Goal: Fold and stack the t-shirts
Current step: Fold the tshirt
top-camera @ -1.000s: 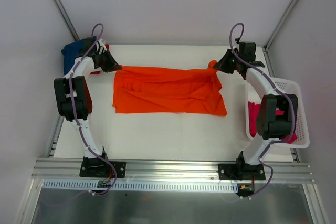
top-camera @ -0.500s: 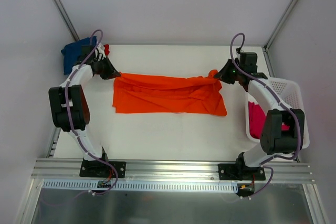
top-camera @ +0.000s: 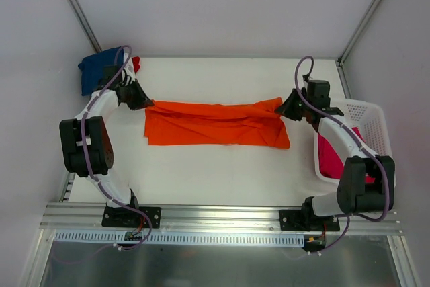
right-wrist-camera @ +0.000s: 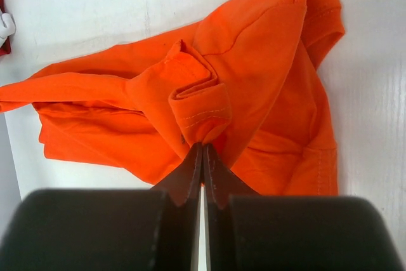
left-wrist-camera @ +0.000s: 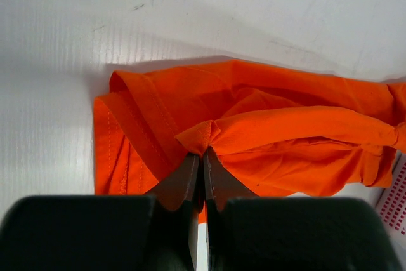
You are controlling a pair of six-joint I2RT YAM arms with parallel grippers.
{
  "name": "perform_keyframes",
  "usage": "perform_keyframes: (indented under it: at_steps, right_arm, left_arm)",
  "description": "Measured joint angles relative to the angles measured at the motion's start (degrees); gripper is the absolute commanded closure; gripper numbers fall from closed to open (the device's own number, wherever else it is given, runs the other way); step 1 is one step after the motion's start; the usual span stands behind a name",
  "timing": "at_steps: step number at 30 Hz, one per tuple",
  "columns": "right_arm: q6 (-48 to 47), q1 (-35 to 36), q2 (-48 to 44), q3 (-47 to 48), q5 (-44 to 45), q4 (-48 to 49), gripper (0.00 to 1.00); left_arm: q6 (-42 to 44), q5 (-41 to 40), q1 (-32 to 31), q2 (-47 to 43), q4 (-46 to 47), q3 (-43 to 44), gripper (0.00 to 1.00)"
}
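left gripper (left-wrist-camera: 203, 155) clenched on a bunched fold at the left end of the orange t-shirt (top-camera: 215, 124); right gripper (right-wrist-camera: 203, 149) pinched tight on a stitched hem fold at its right end. Shirt is soft, wrinkled cloth, a long band across mid-table (top-camera: 222, 173), far edge drawn between the 2 grips (near edge lies flat). Navy t-shirt (top-camera: 94, 70) heaped at far-left corner, just beside the left arm. White lattice basket (top-camera: 377, 120) at right edge holds a magenta t-shirt (top-camera: 328, 156). White tabletop shows between shirt's near edge and arm bases
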Motion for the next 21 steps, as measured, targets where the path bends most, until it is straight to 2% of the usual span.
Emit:
perform_keyframes:
  at_steps: [6,8,16,21]
  right_arm:
    - [0.1,0.2,-3.4,-4.2,0.9,1.2,0.99]
    - [0.2,0.4,-4.1,-6.2,1.1,1.7,1.00]
    - [0.9,0.7,-6.4,-12.9,1.4,3.7,1.00]
    - [1.2,1.1,-8.8,-16.3,1.5,5.0,0.99]
  left_arm:
    - [0.1,-2.1,-0.4,-0.9,0.1,-3.0,0.99]
    - [0.1,-3.0,-0.7,-0.9,0.1,-4.0,0.93]
    - [-0.5,-8.1,-1.2,-2.4,0.3,-9.0,0.85]
    - [-0.3,-17.6,-4.2,-7.7,1.1,-13.5,0.94]
